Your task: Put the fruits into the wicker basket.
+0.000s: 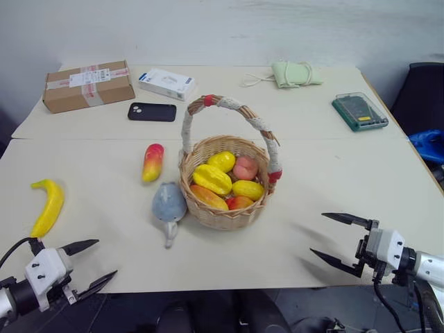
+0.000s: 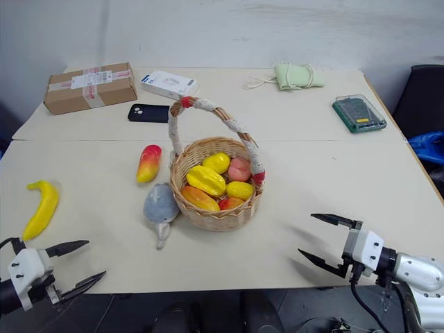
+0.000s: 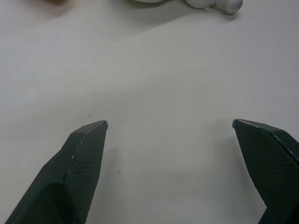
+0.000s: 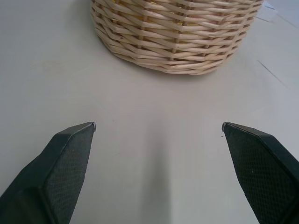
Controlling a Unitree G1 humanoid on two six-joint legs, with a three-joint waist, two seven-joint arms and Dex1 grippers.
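Observation:
The wicker basket [image 1: 225, 187] stands mid-table and holds several yellow, orange and peach toy fruits [image 1: 212, 178]. Its woven wall [image 4: 175, 32] faces my right wrist camera. A curved yellow banana [image 1: 46, 207] lies on the table at the left. A red-to-yellow mango-like piece [image 1: 152, 161] lies just left of the basket. My left gripper [image 1: 97, 262] is open at the table's near left edge, below the banana and apart from it. My right gripper [image 1: 333, 240] is open at the near right edge, with nothing between its fingers.
A grey and white plush toy [image 1: 169, 207] leans against the basket's left side. At the back lie a cardboard box [image 1: 88, 84], a white box [image 1: 166, 83], a black phone [image 1: 152, 112], a green cloth [image 1: 294, 73] and a green case [image 1: 359, 111].

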